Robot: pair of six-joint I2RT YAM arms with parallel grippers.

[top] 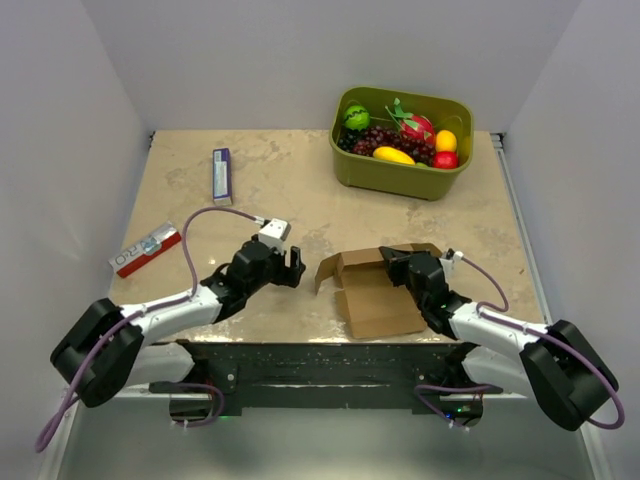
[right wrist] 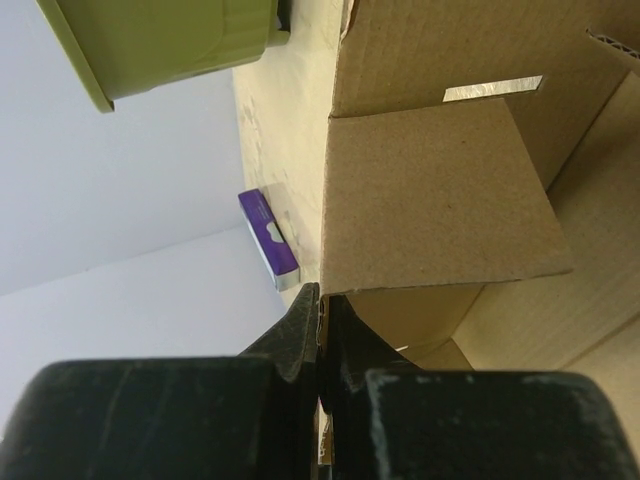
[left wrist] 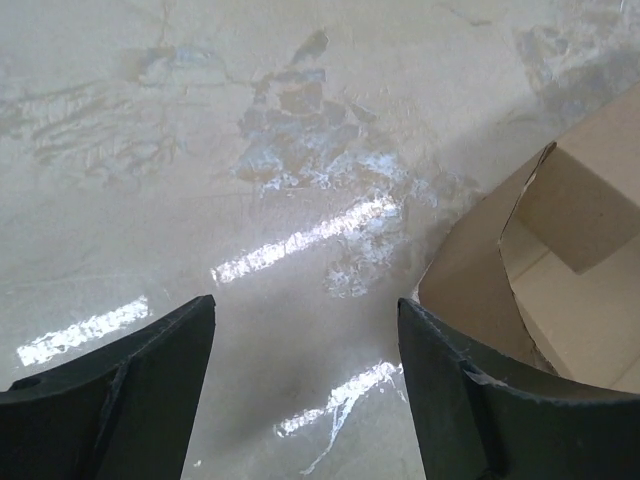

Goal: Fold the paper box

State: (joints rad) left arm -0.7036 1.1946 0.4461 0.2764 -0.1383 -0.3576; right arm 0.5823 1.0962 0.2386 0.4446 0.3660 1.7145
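Note:
The paper box (top: 375, 300), plain brown cardboard, lies partly folded on the table in front of the right arm, with its flaps raised at the back and left. My right gripper (top: 392, 258) is shut on the box's rear wall. In the right wrist view its fingers (right wrist: 322, 295) pinch the cardboard edge just below a square flap (right wrist: 430, 190). My left gripper (top: 295, 265) stands open just left of the box's left flap. In the left wrist view only bare table lies between its fingers (left wrist: 305, 305), and the box's corner (left wrist: 580, 200) sits beside the right finger.
A green bin (top: 400, 175) of toy fruit stands at the back right, its rim (right wrist: 150, 50) also in the right wrist view. A slim purple-and-white box (top: 222, 175) (right wrist: 268, 232) lies at the back left. A red-and-white box (top: 146, 249) rests near the left wall.

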